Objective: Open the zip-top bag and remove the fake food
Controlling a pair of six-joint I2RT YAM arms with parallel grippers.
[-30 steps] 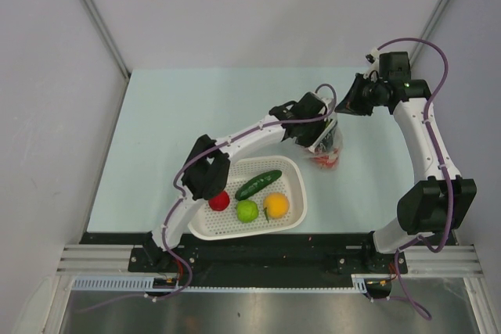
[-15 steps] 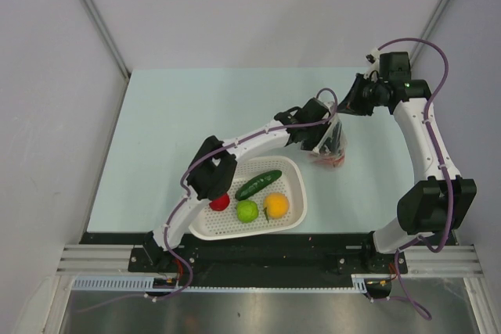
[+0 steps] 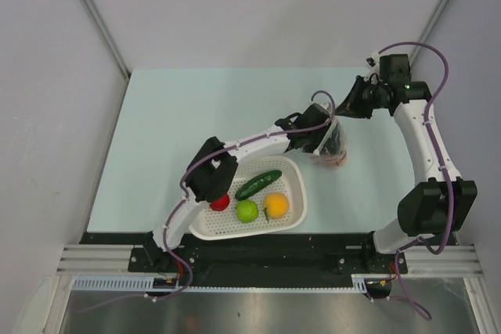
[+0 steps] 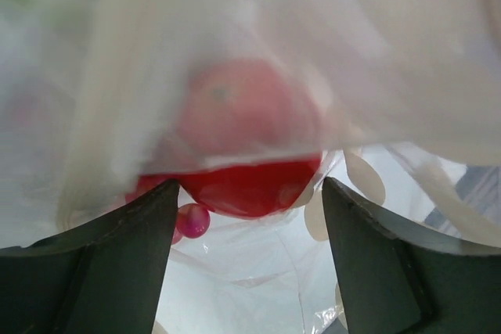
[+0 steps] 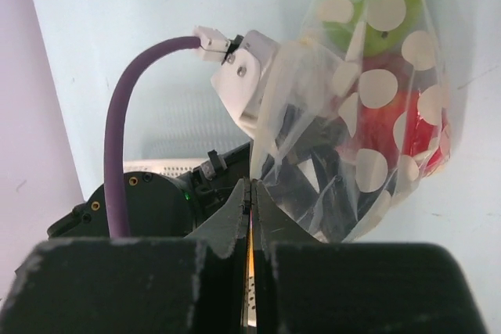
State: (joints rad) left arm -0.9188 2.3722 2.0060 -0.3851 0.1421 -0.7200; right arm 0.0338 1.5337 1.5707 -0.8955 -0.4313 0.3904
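The zip-top bag (image 3: pixel 335 146) is clear with white dots and hangs tilted right of the basket. My right gripper (image 3: pixel 343 109) is shut on its top edge (image 5: pixel 270 107). A green fruit (image 5: pixel 364 33) and a red fruit (image 5: pixel 407 127) of the fake food lie in the bag's far end. My left gripper (image 3: pixel 323 143) is pushed into the bag's mouth with its jaws open. In the left wrist view its fingers (image 4: pixel 117 263) stand either side of a red fruit (image 4: pixel 250 185) just ahead, not touching it. A small pink ball (image 4: pixel 193 219) sits beside that fruit.
A white perforated basket (image 3: pixel 291 220) stands at the near middle and holds a cucumber (image 3: pixel 258 184), a red fruit (image 3: pixel 220 202), a green fruit (image 3: pixel 247 210) and an orange one (image 3: pixel 275 206). Grey walls enclose the pale table (image 3: pixel 172 131).
My left gripper has pushed to the right, deeper into the bag, and the bag has shifted slightly right with it. The right gripper has kept its hold and barely moved.
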